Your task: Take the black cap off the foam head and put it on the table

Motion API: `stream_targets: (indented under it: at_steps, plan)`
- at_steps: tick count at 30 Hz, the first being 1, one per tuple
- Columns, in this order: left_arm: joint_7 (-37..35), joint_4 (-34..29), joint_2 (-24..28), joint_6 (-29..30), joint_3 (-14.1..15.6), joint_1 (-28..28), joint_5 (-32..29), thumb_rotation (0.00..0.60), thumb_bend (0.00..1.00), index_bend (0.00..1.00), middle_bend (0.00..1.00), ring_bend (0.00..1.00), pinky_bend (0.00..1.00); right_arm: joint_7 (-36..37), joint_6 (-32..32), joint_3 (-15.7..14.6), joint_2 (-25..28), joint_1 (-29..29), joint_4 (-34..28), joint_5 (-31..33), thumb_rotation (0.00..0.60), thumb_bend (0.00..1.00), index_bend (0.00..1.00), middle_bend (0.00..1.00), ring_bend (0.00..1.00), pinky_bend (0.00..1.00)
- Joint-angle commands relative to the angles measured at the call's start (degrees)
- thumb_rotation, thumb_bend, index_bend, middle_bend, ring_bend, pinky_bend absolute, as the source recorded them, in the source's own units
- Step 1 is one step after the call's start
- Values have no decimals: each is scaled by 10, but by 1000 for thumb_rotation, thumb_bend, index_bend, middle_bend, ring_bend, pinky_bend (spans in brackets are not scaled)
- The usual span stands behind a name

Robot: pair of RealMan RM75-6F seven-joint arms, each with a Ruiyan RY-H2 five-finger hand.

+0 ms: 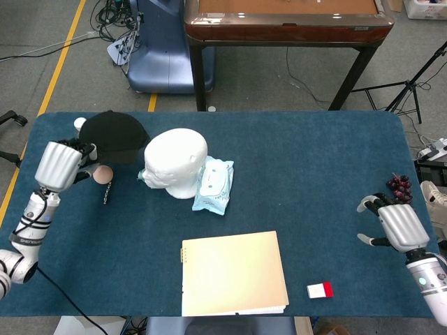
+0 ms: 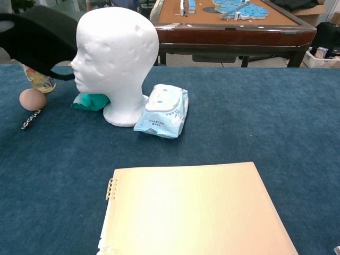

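The black cap (image 1: 113,135) hangs in the air left of the bare white foam head (image 1: 176,162), clear of it and above the table. My left hand (image 1: 60,165) holds the cap at its left edge. In the chest view the cap (image 2: 38,40) fills the upper left, in front of the bottle, beside the foam head (image 2: 114,58); the hand itself is out of that frame. My right hand (image 1: 392,222) hovers at the table's right edge with fingers apart and nothing in them.
A peach ball (image 1: 105,172) and a small chain (image 1: 107,193) lie under the cap. A bottle (image 2: 41,81), a teal cloth (image 2: 90,101), a wipes pack (image 1: 213,184), a notebook (image 1: 234,273) and a red-white card (image 1: 320,289) are on the blue table (image 1: 314,174).
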Motion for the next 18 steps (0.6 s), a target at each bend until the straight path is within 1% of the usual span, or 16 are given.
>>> stream_targets:
  at_steps: [1,4,7,11,14,15,18]
  plan:
    - [-6,-9,15,11,24,22,18,600,532,656,756,601,780,-3,-1,0,0,1,-2,0,600,0,412,329,222,363]
    - [11,-34,30,15,40,36,26,600,532,640,747,601,780,-7,-2,-1,-1,1,-5,-1,600,0,412,329,222,363]
    - [34,-78,52,10,50,48,29,600,532,599,735,597,780,-11,-3,-1,-2,3,-7,-1,600,0,412,330,222,363]
    - [82,-160,94,-10,61,63,22,600,532,485,726,585,780,-16,-5,-2,-3,4,-10,-2,600,0,412,330,222,363]
    - [167,-257,140,-51,65,76,-12,600,532,377,709,565,780,-20,-7,-3,-5,4,-11,-1,600,0,412,330,222,363]
    - [201,-302,160,-65,66,81,-28,600,529,335,693,550,779,-21,-8,-3,-5,5,-11,-1,600,0,412,330,222,363]
    - [271,-396,202,-89,68,91,-61,600,484,275,642,508,759,-23,-10,-4,-6,6,-12,-2,600,0,412,329,222,363]
